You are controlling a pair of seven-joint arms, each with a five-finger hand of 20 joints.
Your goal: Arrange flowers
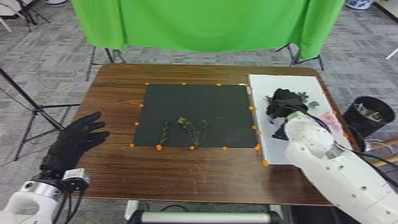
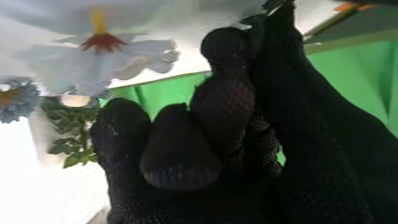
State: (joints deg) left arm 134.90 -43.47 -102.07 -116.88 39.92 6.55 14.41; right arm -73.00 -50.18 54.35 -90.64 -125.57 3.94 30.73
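Sprigs (image 1: 165,131): green, on dk mat (image 1: 191,102), nr robot-side edge, laid apart.
Flwrs: white one (image 2: 102,56) + pale blue one (image 2: 12,98) by R hand, w/ leaves (image 2: 69,131); pink one (image 1: 330,121) on white board (image 1: 277,83).
Progress: prob. early; greens down, no blooms on mat; flwrs left to add.
R hand (image 1: 286,102): over board, amid flwrs; nearly closed; can't tell if holding anything.
L hand (image 1: 73,142): open, spread, empty, at table's (image 1: 178,182) L side.
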